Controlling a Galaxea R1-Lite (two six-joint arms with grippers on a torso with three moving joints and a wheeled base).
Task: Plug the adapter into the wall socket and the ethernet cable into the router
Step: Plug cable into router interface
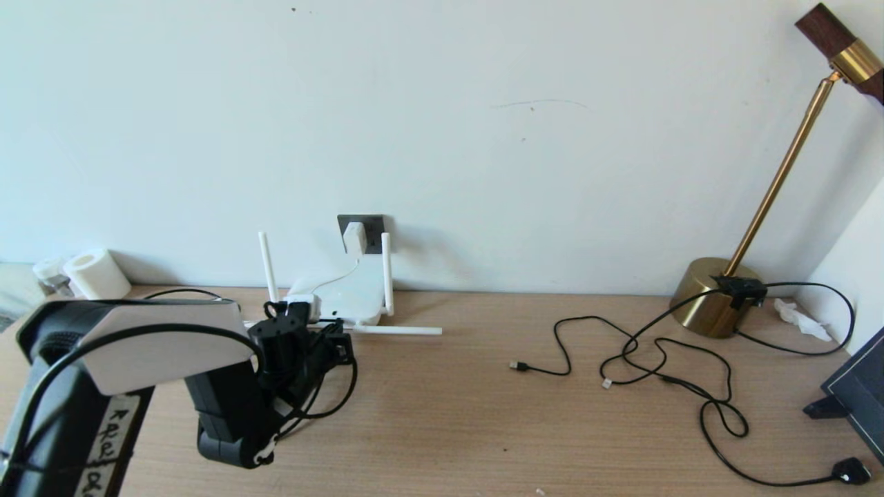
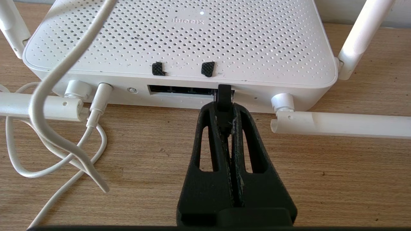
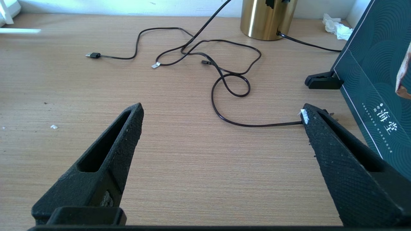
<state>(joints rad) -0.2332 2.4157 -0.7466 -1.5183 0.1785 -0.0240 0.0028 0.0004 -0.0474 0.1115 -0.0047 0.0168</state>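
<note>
Left end effector (image 2: 224, 107) clamps ethernet cable (image 2: 224, 95) at router (image 2: 179, 41) port.

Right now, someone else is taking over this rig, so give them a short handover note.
Left gripper: shut on the ethernet cable, its plug at the router port row; whether it is fully seated cannot be told.
Right gripper: open, idle over bare desk.
Done: adapter sits in the wall socket.
Left: confirm the plug is seated, release, withdraw the left arm.

Left hand (image 2: 224, 107) pinched closed, right hand (image 3: 221, 112) spread wide
</note>
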